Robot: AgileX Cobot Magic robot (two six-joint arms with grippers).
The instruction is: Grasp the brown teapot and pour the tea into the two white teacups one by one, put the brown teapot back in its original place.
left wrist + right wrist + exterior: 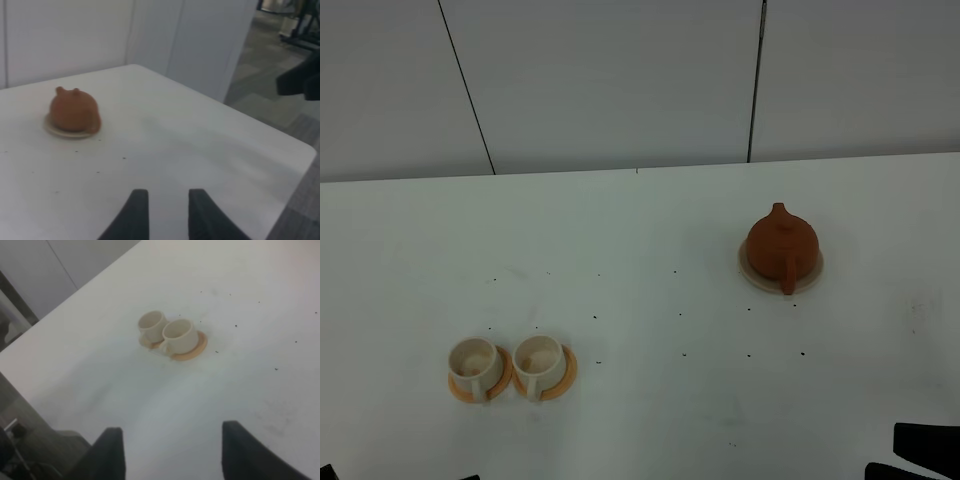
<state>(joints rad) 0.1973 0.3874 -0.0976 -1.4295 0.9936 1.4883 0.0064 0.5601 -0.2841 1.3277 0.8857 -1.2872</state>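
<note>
The brown teapot [782, 243] stands upright with its lid on, on the beige coaster [752, 270] at the right of the white table. It also shows in the left wrist view [74, 111], far from my left gripper [167, 212], which is open and empty. The two white teacups [475, 360] [539, 359] stand side by side on orange saucers [566, 378] at the front left. The right wrist view shows them [151, 323] [178, 335] well ahead of my right gripper [172, 450], which is wide open and empty at the front right edge [886, 452].
The white table [640, 300] carries small dark specks. A grey panelled wall [620, 80] stands behind it. The table's edge and corner show in the left wrist view [305, 150], with floor beyond and a dark arm part [300, 82].
</note>
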